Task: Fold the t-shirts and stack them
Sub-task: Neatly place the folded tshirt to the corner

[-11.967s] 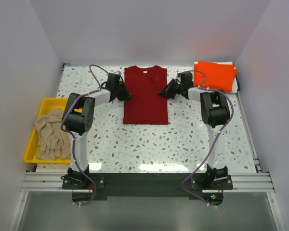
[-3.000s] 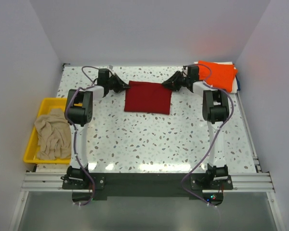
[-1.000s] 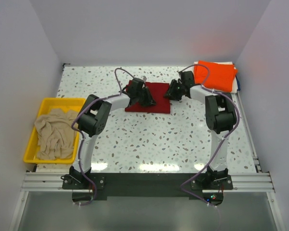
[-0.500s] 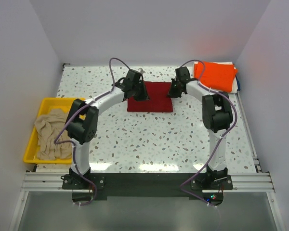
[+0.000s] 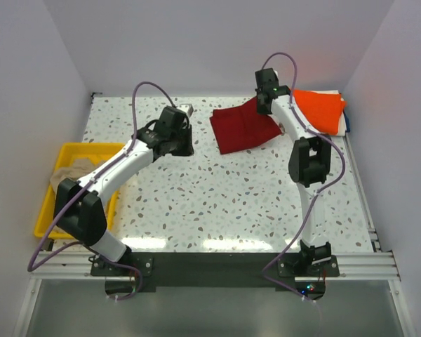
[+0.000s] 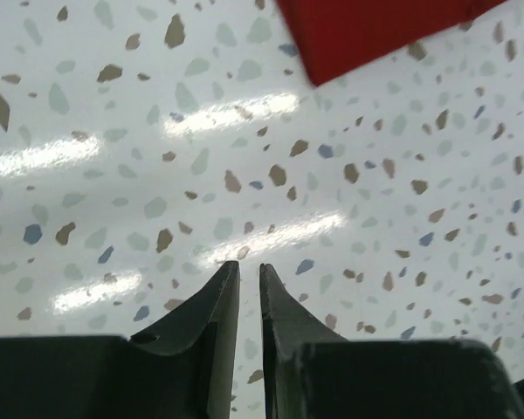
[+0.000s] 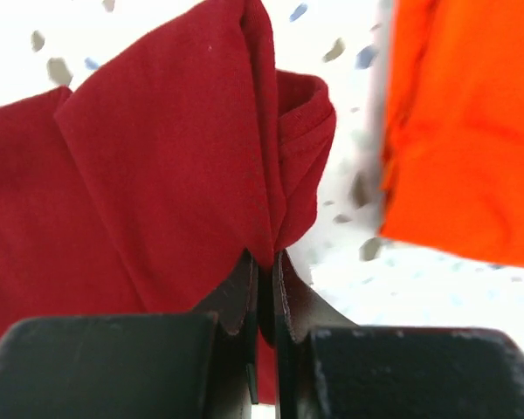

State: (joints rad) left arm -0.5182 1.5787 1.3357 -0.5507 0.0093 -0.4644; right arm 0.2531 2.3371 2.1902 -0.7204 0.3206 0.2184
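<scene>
Bench (image 5: 217, 203): folded dark red tee (image 5: 242, 130) now dragged toward 1 o'clock.
Right claw (image 7: 264, 262): I just clamped its edge.
Left claw (image 6: 247, 271): withdrawn, slightly parted, empty.
Next: likely onto orange tee (image 5: 319, 110).

Speckled table (image 5: 217, 203) (glossy): red tee (image 5: 242, 130), orange tee (image 5: 321, 111).

You get bright, even light, glare streaks across the table (image 6: 375, 262) in the left wrist view, right wrist view blurred upper right.

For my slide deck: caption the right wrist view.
Right gripper pinches the folded red t-shirt beside the orange t-shirt.
</scene>
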